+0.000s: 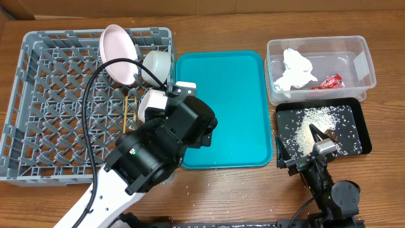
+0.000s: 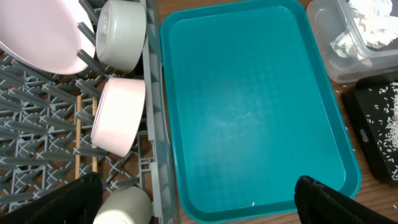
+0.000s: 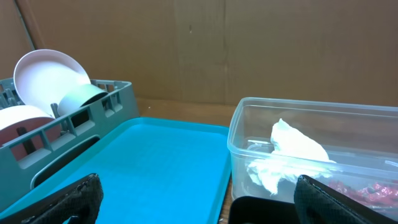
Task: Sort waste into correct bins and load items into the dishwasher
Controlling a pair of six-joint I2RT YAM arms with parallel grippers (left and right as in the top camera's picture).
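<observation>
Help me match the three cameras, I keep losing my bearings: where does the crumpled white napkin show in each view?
Overhead: the napkin lies in the clear tub, upper right.
Left wrist: top right corner, cut off by the frame edge.
Right wrist: lower right, seen through the tub's clear wall.
Shared landmark: the teal tray, directly left of the tub in all three.
</observation>
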